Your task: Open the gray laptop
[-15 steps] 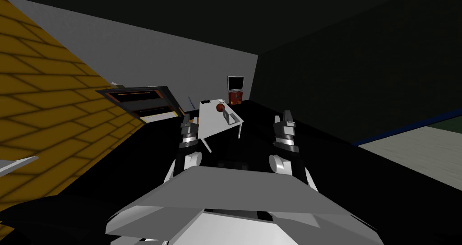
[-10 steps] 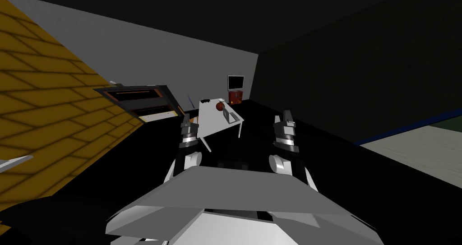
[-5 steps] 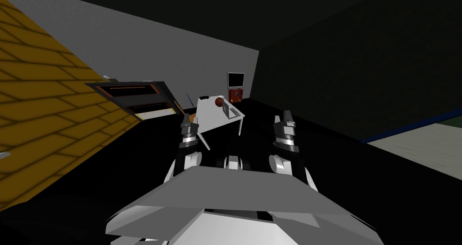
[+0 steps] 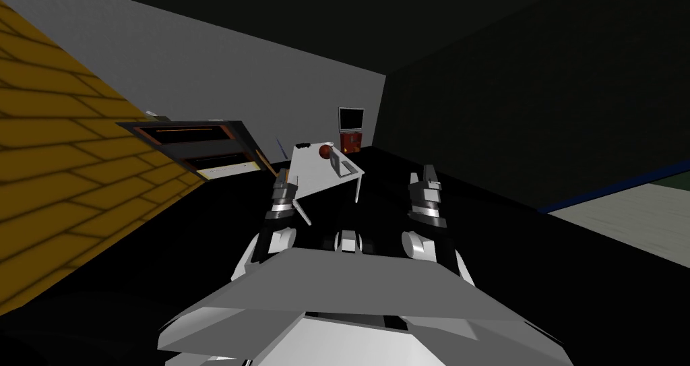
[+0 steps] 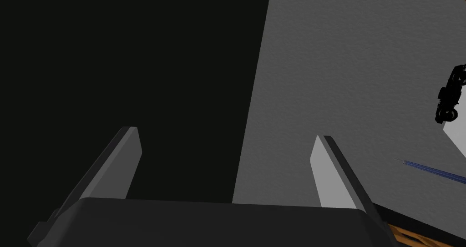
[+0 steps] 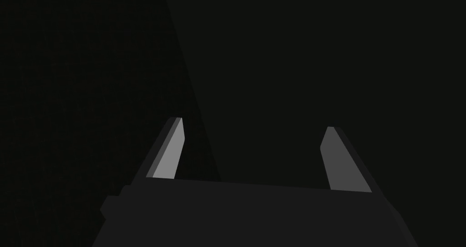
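The grey laptop (image 4: 343,167) sits far ahead on the right end of a white table (image 4: 313,174). Its lid looks raised off the flat base, though it is small at this distance. Both arms are held up in front of my chest, well short of the table. My left gripper (image 4: 281,180) (image 5: 226,138) is open and holds nothing. My right gripper (image 4: 424,175) (image 6: 253,126) is also open and empty, facing a dark wall.
A red-brown ball (image 4: 325,151) and a small black object (image 4: 303,144) (image 5: 450,94) share the table. Behind it stand a monitor (image 4: 351,119) and a red cabinet (image 4: 350,142). A yellow brick wall (image 4: 60,166) and a dark shelf unit (image 4: 195,146) lie left.
The whole head view has shifted: the table and shelf have slid left and slightly up, so I have moved. My left forearm has leaned a little to the right.
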Controlling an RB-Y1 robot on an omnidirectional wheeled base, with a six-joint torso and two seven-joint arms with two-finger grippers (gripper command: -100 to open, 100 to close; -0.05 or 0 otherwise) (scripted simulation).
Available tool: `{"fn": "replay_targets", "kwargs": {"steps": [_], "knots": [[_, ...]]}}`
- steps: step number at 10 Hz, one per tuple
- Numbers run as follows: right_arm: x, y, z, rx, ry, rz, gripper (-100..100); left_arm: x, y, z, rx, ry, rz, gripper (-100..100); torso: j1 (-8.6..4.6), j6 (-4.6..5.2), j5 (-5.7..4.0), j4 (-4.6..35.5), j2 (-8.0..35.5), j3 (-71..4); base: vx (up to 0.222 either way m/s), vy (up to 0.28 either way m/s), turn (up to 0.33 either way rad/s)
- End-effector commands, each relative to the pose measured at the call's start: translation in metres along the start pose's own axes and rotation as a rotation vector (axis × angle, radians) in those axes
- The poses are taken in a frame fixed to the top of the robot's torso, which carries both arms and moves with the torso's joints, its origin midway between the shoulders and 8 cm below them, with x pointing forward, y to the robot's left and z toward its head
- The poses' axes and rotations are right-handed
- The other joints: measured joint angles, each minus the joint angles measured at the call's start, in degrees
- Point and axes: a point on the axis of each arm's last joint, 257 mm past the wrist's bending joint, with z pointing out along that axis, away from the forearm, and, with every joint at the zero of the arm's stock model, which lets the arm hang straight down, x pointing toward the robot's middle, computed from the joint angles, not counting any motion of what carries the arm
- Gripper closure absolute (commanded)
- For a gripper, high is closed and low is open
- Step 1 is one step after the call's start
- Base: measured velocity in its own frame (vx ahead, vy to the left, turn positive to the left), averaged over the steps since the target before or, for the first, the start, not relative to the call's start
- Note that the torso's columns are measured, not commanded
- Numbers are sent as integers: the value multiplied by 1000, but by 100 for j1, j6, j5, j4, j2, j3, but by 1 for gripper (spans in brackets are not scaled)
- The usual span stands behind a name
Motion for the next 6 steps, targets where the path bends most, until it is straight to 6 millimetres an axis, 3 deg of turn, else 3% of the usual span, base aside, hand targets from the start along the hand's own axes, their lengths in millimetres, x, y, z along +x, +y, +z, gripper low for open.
{"fn": "replay_targets", "kwargs": {"steps": [1,6], "knots": [[0,0,0,0,0,0,0,1,12,3,-41,36,48,-100,5,0,1,1,4,2,66,-64,-26],[0,0,0,0,0,0,0,-2,38,5,-132,53,121,-100,7,0,2,2,3,2,87,-73,-25]]}}
